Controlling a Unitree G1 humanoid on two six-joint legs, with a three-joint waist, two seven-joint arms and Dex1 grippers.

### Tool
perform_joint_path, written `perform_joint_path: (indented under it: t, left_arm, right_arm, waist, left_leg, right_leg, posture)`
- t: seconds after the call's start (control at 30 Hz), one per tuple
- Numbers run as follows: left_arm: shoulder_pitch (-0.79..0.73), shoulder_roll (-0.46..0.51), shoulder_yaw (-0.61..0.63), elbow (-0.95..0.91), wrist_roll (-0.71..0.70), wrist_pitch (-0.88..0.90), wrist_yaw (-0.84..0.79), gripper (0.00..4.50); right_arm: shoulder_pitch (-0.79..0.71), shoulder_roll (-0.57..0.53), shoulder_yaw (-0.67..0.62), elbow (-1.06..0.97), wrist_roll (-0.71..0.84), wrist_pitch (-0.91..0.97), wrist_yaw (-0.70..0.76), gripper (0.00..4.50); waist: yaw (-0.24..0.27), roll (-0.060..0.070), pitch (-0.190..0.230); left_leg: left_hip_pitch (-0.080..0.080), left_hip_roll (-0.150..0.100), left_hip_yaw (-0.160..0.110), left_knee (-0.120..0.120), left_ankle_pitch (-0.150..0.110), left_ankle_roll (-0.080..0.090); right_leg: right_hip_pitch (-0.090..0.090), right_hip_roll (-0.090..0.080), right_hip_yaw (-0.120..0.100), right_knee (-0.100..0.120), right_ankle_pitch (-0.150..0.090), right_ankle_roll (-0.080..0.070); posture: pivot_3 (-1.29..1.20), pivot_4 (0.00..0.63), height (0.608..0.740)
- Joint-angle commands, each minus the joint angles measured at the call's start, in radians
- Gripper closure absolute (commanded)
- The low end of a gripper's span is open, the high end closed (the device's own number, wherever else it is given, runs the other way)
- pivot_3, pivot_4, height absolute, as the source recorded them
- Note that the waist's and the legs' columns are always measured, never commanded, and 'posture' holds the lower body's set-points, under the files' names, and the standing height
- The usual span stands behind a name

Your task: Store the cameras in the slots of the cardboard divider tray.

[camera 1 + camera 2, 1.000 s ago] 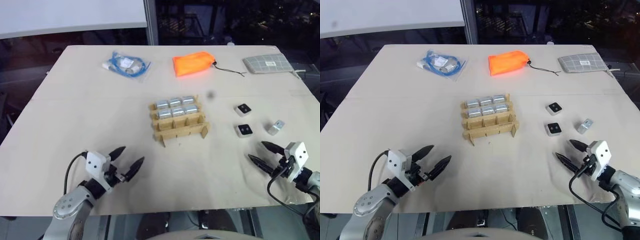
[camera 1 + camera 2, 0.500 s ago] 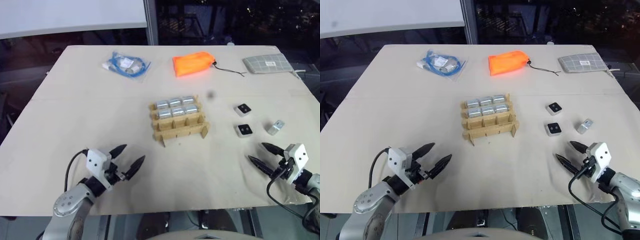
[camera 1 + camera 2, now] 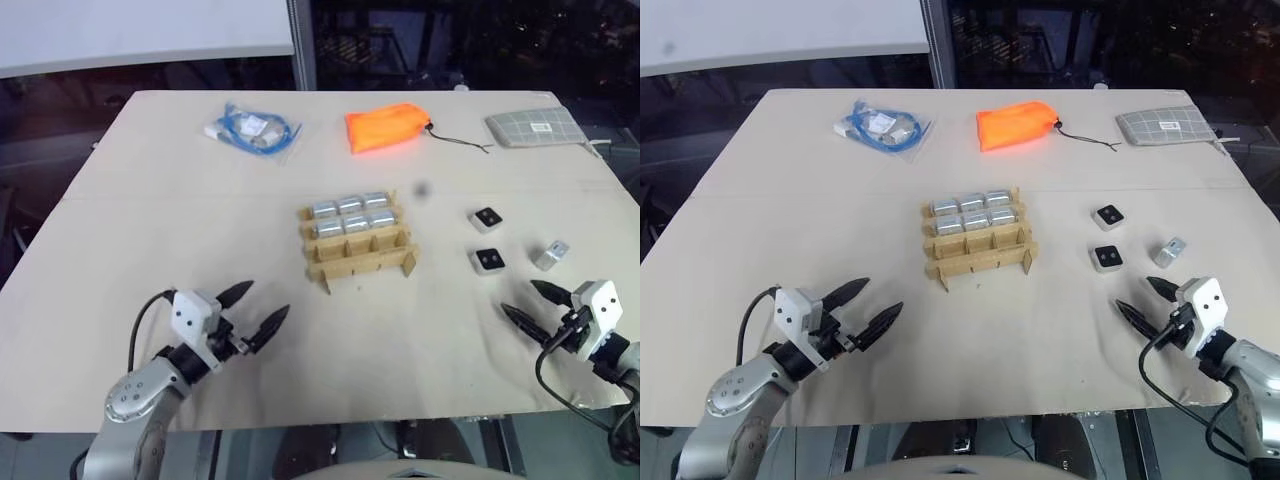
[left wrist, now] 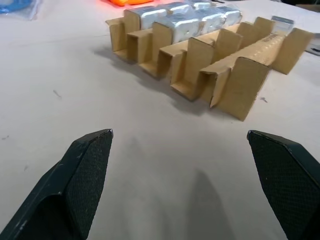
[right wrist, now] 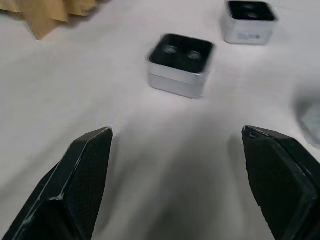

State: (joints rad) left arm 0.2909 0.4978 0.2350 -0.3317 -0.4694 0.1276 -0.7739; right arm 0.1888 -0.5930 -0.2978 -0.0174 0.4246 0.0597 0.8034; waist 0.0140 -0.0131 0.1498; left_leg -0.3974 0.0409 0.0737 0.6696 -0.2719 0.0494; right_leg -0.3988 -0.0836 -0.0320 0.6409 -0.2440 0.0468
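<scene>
Head views: the small brown corrugated-cardboard divider tray (image 3: 357,243) is sitting mid-table, its two far rows holding six silver-grey cube cameras (image 3: 351,212); the near row of three slots is standing empty. Three more cameras are lying loose to the tray's right: two with black lens faces up (image 3: 487,218) (image 3: 488,260), and one tipped on its side (image 3: 551,254). So by this count, six are stored and three are waiting. The left gripper (image 3: 255,310) is hovering over bare table with black fingers apart, holding nothing; the right gripper (image 3: 536,304) is likewise spread and empty, near the loose cameras.

Left wrist view: the tray (image 4: 220,60) is lying ahead between parted fingers (image 4: 82,175); slot interiors are partly hidden by the strips.

Right wrist view: the nearest camera (image 5: 181,65) is lying ahead between the spread fingers (image 5: 80,180), another (image 5: 248,22) beyond it; a pale blur is cut off at the edge.
</scene>
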Motion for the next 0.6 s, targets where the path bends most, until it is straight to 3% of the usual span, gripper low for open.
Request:
perform_joint_path:
  t: [0.03, 0.37, 0.6]
  left_arm:
    - [-0.029, 0.069, 0.026, -0.043, -0.042, -0.009, -0.084, 0.0]
    - [-0.23, 0.392, 0.132, -0.1, -0.327, 0.23, -0.321, 0.0]
    - [-0.354, 0.558, 0.153, -0.065, -0.356, 0.33, -0.421, 0.0]
  right_arm:
    - [0.008, 0.044, -0.073, -0.067, -0.005, 0.033, -0.143, 0.4]
    - [-0.102, 0.252, -0.037, -0.281, -0.149, 0.262, -0.635, 0.4]
    - [-0.198, 0.345, 0.022, -0.279, -0.257, 0.314, -0.792, 0.4]
  waist:
    - [0.0, 0.0, 0.0]
    - [-0.003, 0.001, 0.001]
    - [-0.012, 0.004, 0.003]
  left_leg:
    - [0.0, 0.0, 0.0, 0.0, 0.0, 0.0]
    - [-0.001, 0.0, 0.001, 0.0, 0.0, -0.001]
    - [-0.002, -0.001, 0.001, -0.001, 0.004, -0.006]
  right_leg:
    - [0.0, 0.0, 0.0, 0.0, 0.0, 0.0]
    - [-0.002, 0.001, 0.001, 0.001, 0.0, 0.0]
    - [-0.004, 0.003, 0.003, 0.001, 0.0, 0.003]
  posture:
    - [0.0, 0.15, 0.74]
    - [0.0, 0.15, 0.74]
    - [0.0, 0.15, 0.74]
